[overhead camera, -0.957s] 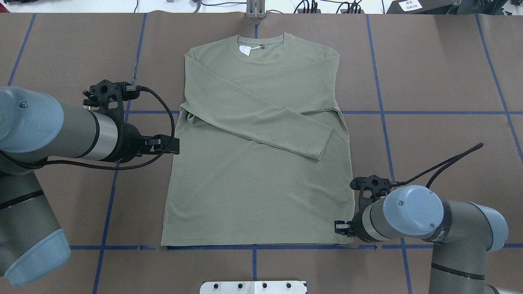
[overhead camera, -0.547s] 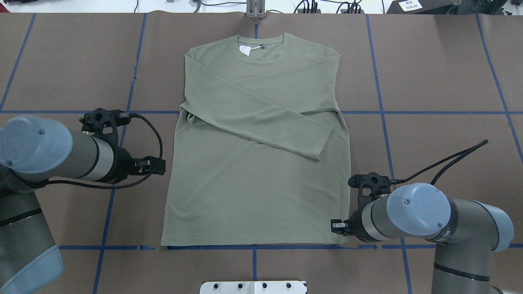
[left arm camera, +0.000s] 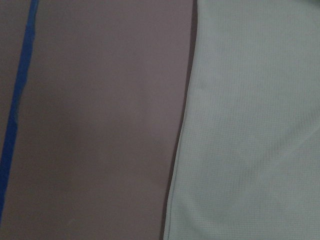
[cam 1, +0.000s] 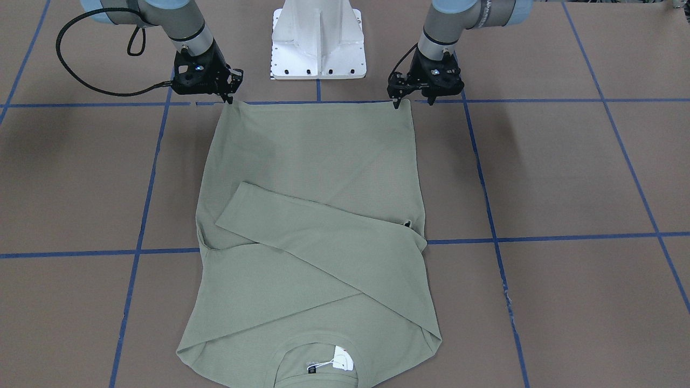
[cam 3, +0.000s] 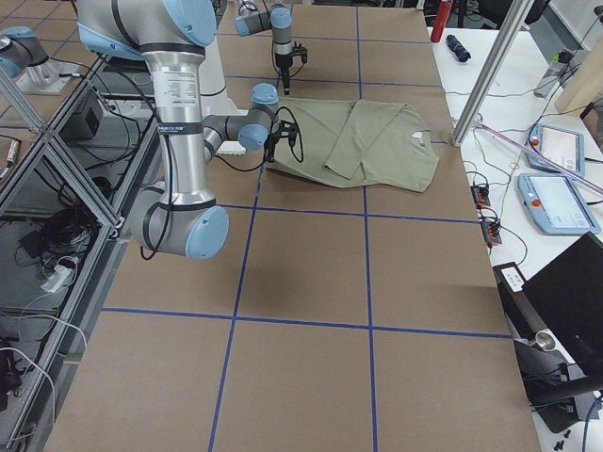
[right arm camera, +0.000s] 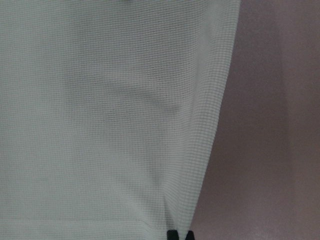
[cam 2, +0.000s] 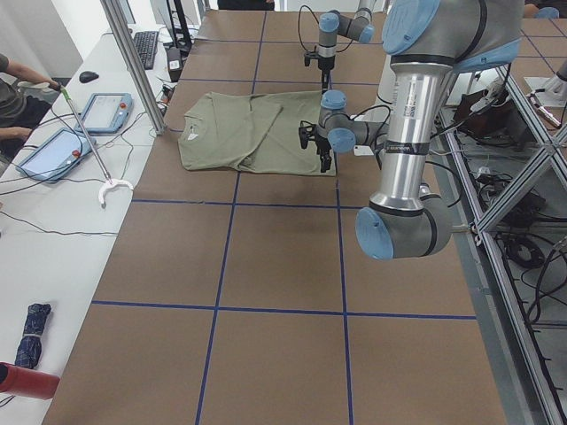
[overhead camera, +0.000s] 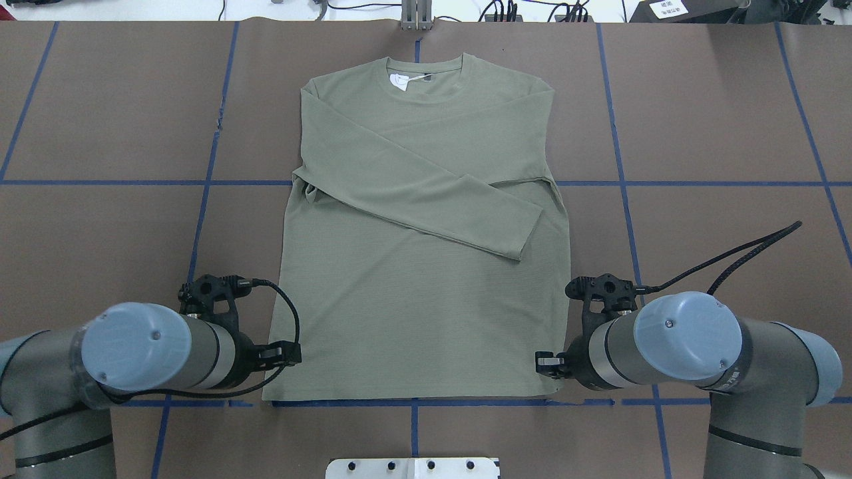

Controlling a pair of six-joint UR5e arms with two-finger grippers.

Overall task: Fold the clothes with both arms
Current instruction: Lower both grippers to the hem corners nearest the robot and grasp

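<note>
The sage-green shirt [overhead camera: 426, 299] lies flat on the brown table, collar away from the robot, both sleeves folded across its body. My left gripper [overhead camera: 287, 352] stands open at the hem's left corner, seen on the right of the front view [cam 1: 414, 101]. The left wrist view shows only the shirt's side edge [left arm camera: 250, 125] and bare table. My right gripper [overhead camera: 542, 364] is at the hem's right corner [cam 1: 229, 96]. In the right wrist view its fingertips [right arm camera: 172, 235] are shut on a pinched ridge of the shirt [right arm camera: 100, 100].
The white pedestal base [cam 1: 318, 43] stands just behind the hem, between the arms. Blue tape lines [overhead camera: 413, 402] grid the table. In the exterior left view a person's arm [cam 2: 13, 97] and tablets [cam 2: 106, 111] are at a side bench beyond the collar end.
My left arm has swept back along the shirt's left edge from mid-body to the hem corner. My right gripper edged slightly inward at its corner.
</note>
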